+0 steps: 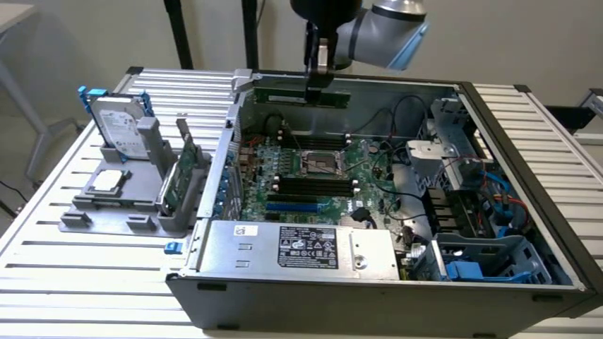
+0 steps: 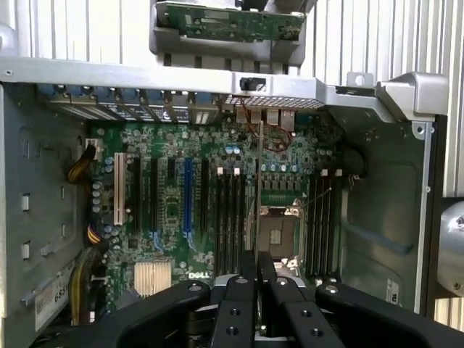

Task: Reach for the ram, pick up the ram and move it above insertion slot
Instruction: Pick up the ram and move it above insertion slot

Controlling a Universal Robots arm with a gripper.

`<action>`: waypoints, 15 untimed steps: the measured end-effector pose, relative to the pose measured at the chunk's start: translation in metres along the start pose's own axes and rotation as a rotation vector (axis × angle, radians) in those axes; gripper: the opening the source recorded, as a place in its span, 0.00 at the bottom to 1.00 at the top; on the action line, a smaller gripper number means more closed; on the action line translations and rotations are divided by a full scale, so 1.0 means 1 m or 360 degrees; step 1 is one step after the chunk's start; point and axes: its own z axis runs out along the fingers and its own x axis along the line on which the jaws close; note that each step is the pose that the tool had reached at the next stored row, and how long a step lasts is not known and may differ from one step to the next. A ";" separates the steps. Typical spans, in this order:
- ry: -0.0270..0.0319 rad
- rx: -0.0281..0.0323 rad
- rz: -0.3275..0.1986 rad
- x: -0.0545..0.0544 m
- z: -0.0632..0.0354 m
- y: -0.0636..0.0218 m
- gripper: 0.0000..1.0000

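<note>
**RAM stick held high over the open case**

You have the ram [image 1: 303, 96] pinched between the fingers [image 2: 246, 290] of the gripper [image 1: 315, 86], hanging at the upper centre of the exterior view, above the motherboard in the open computer case [image 1: 527, 176]. In the wrist view the 2 fingers stand pressed close together with the stick seen edge-on between them as a thin line running up over the motherboard [image 2: 174, 210].

What could go wrong, as I judge it: the hold sits toward 1 end of the stick, so most of its length hangs off to the exterior view's left. A quick move could let it pivot in the pinch and arrive crooked over the memory slots [image 1: 315, 187]. The case's far wall and the cables [image 1: 405, 113] near it are close by, and a low path could clip them. The slots are narrow and lie side by side, so a small sideways error puts the stick over the wrong 1.

The ram itself is a long, thin green board, lying roughly level with its long edge horizontal. Small dark chips are hard to make out. A larger green card [image 1: 186, 169] stands in the grey holder [image 1: 123, 212] on the counter [image 1: 94, 275] at the left.
</note>
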 end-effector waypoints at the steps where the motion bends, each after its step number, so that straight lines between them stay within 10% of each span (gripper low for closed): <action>1: 0.00000 -0.00001 0.0000 -0.002 0.0009 -0.0035 0.13; 7: 0.00003 0.00000 0.0000 -0.011 0.0073 -0.0215 0.13; 15: 0.00002 0.00090 0.0003 -0.015 0.0126 -0.0240 0.13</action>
